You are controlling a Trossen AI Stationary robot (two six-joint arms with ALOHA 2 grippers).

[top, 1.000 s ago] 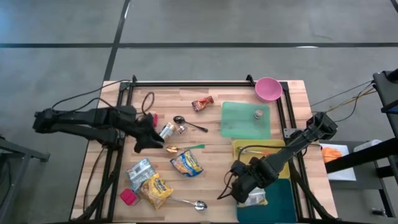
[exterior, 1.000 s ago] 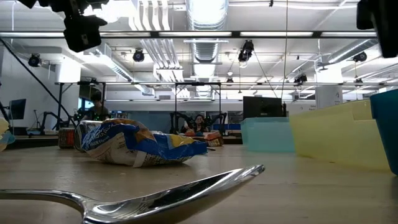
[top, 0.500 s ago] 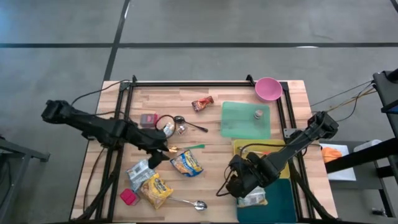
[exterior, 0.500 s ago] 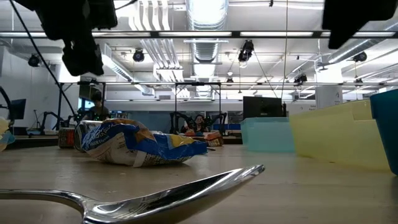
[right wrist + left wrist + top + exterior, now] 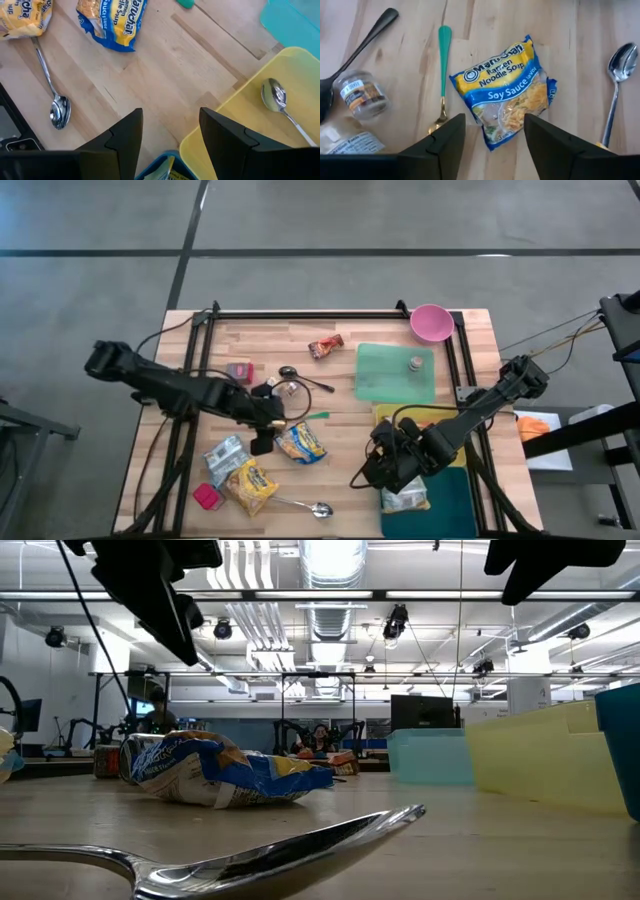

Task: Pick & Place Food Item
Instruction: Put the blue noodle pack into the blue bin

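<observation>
- My left claw [image 5: 492, 137] hangs above the ramen packet [image 5: 504, 92], fingers apart, holding nothing.
- My right claw [image 5: 167, 137], fingers apart too, waits beside the yellow bin [image 5: 260, 125].

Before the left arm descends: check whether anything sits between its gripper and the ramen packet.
Nothing visible does. The left gripper hangs open directly above the ramen packet; the teal-handled utensil lies beside it, clear of the fingers.

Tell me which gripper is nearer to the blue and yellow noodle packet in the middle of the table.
The left gripper. It hovers open right beside the noodle packet, with nothing held. The right gripper is farther away, near the yellow bin.
</observation>
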